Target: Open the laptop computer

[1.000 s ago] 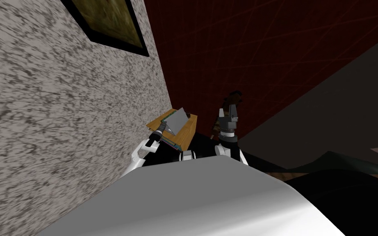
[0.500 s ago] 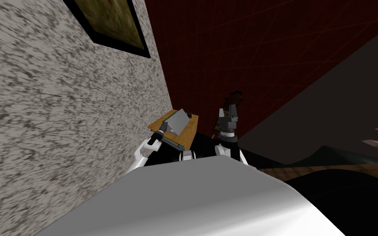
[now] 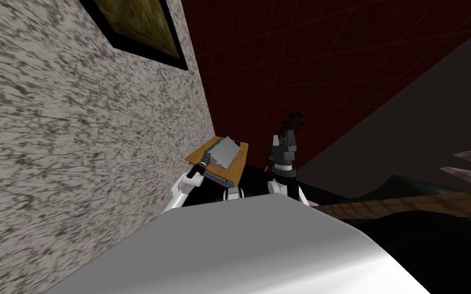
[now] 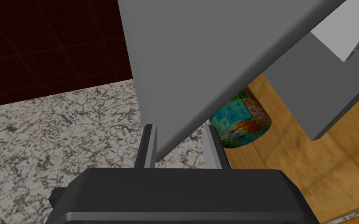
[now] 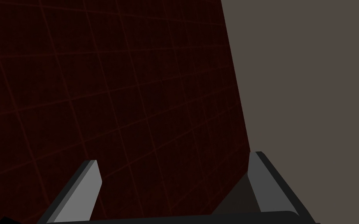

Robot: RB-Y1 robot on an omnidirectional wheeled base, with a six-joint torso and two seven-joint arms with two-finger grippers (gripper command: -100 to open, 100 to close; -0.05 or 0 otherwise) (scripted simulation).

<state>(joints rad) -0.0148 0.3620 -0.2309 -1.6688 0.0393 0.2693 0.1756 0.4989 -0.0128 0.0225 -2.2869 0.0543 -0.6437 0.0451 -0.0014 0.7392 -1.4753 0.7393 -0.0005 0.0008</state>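
At the desk (image 3: 202, 149), left gripper (image 4: 179, 130) is parted at the lid corner of the grey, part-raised laptop (image 4: 198, 58); its wrist view adds a numbered cylinder (image 4: 241, 125); right gripper (image 5: 175, 159) released.

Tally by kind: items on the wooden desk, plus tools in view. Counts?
laptop: 1
numbered multicoloured cylinder: 1
tools: 2 (left tool partly open at the laptop lid's corner, right tool open)
Total: 4
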